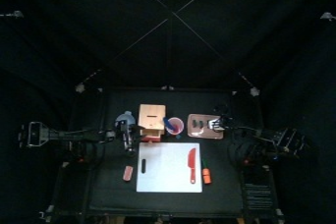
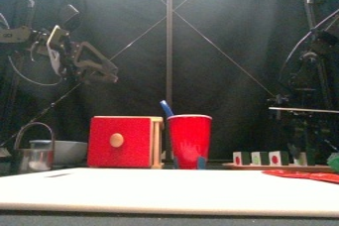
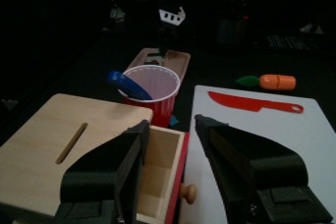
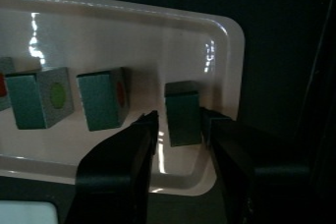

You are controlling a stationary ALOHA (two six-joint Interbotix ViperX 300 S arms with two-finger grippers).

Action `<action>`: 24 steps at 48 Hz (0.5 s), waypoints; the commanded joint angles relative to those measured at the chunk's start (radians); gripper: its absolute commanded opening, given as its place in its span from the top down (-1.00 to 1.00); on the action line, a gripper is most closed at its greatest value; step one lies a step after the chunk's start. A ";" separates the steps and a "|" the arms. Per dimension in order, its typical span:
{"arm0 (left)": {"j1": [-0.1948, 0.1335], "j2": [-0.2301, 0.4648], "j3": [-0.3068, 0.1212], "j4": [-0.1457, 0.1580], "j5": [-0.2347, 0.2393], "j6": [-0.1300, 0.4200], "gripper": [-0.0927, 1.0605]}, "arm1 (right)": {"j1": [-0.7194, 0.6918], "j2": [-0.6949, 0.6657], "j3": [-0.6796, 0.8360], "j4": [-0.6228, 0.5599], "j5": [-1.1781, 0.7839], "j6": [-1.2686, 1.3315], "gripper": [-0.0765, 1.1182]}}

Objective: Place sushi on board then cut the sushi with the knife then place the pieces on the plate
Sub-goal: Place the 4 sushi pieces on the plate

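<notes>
Straddling sushi piece [image 4: 186,108], right tool [image 4: 184,120] narrowly open

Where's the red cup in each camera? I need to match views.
Top view: red cup behind the white board.
Front view: cup at centre.
Left wrist view: cup beyond the wooden box.
Right wrist view: absent.
Shared landmark: that wooden box, beside the cup.

Black table [image 1: 98,164]: white board [image 2: 146,185], box [image 2: 126,141], cup [image 2: 188,139], tray [image 4: 118,31]
</notes>
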 commanded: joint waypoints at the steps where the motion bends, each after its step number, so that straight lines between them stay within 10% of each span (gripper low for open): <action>1: 0.000 -0.003 -0.014 0.000 -0.005 -0.002 -0.56 | 0.048 -0.086 -0.023 -0.012 0.041 -0.002 -0.42; 13: -0.009 -0.003 -0.032 -0.002 -0.005 -0.002 -0.56 | 0.319 -0.222 0.011 -0.060 -0.031 -0.009 -0.42; 24: -0.018 0.006 -0.060 -0.003 -0.006 -0.005 -0.56 | 0.561 -0.207 0.002 -0.229 -0.515 -0.002 -0.41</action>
